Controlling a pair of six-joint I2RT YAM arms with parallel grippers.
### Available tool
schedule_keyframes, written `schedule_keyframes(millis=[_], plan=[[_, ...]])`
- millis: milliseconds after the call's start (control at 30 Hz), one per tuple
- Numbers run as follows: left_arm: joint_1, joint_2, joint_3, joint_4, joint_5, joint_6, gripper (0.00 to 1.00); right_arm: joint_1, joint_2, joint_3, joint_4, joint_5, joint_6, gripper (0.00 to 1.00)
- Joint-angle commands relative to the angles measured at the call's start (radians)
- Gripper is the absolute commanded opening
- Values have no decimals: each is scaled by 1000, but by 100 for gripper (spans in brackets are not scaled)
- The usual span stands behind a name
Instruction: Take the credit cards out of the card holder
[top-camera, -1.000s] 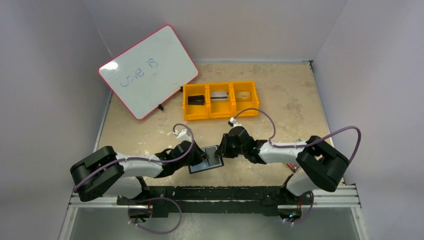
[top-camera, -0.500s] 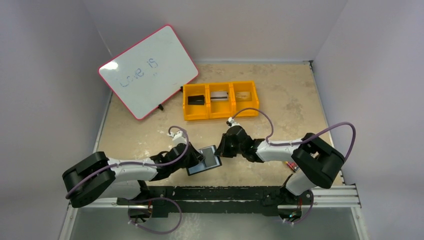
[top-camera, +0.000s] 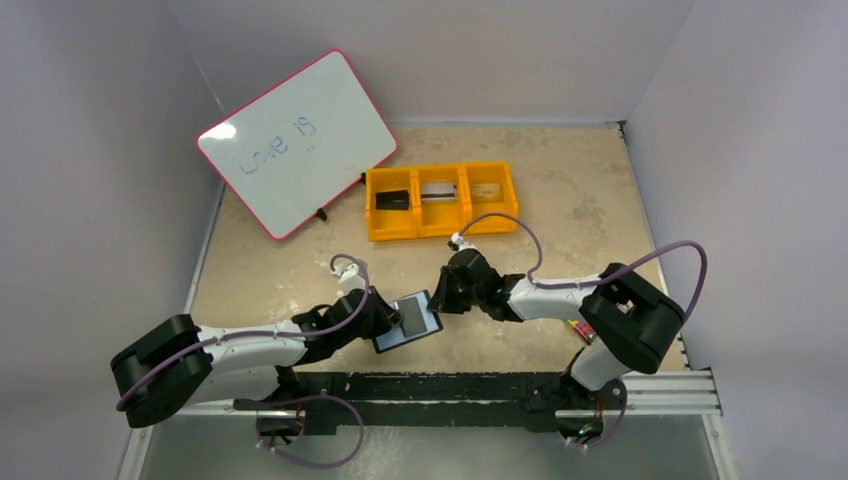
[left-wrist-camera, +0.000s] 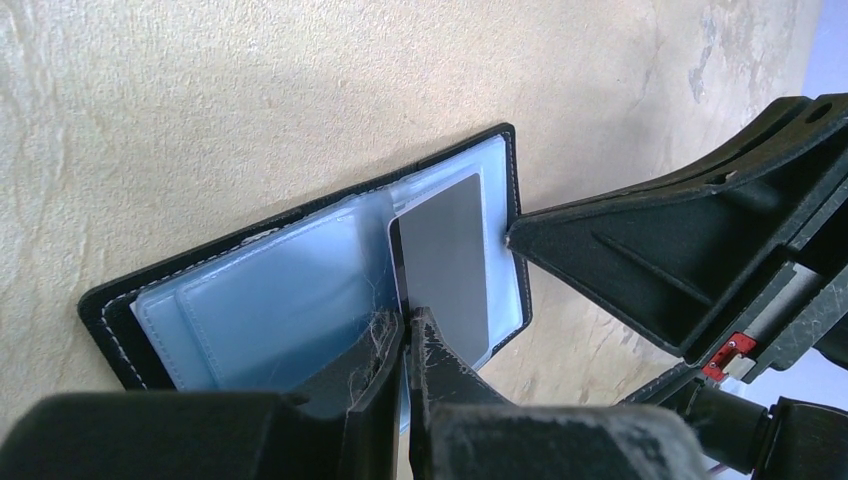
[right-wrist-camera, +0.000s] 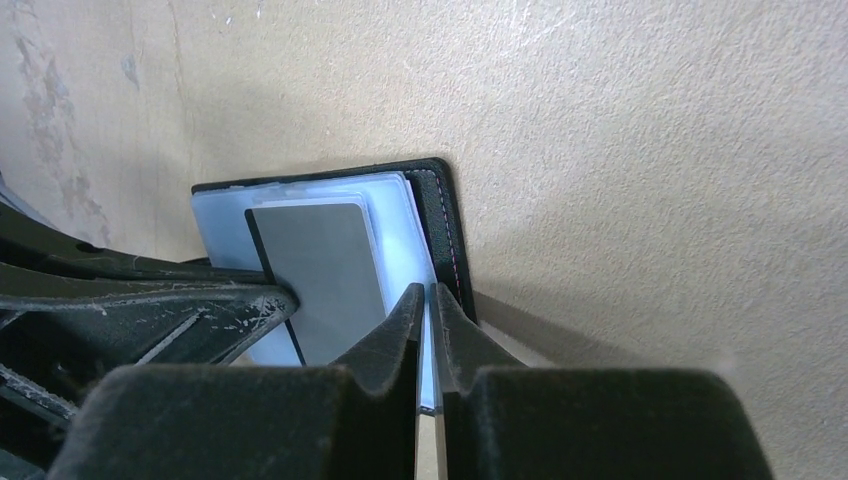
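Card holder (left-wrist-camera: 280, 300) pinched on one side
My left gripper (left-wrist-camera: 405, 325) clenches a card's edge and right gripper (right-wrist-camera: 428, 300) the holder's sleeve; grey card (left-wrist-camera: 450, 265) shows.

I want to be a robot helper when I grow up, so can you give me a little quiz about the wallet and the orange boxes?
1. True or false: the card holder lies open.
2. How many compartments has the orange tray: A two, B three, C four?
3. What colour is the card showing in the holder's sleeve?
Key: 1 true; 2 B; 3 grey.
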Motion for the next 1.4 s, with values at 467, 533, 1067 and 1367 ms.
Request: schedule_keyframes(millis=[467,533,1067,1367], plan=[[-5,62,17,-21,-23,30,0,17,46,48,17,-73,-93,3],[-5,50,18,-32,-27,30,0,17,60,49,-14,-27,-80,2],[-5,-33,-7,-56,-57,12,11,18,94,38,-72,18,-69,0],[-4,-27,-32,40,-34,-3,8,18,104,36,-44,-6,-66,0]])
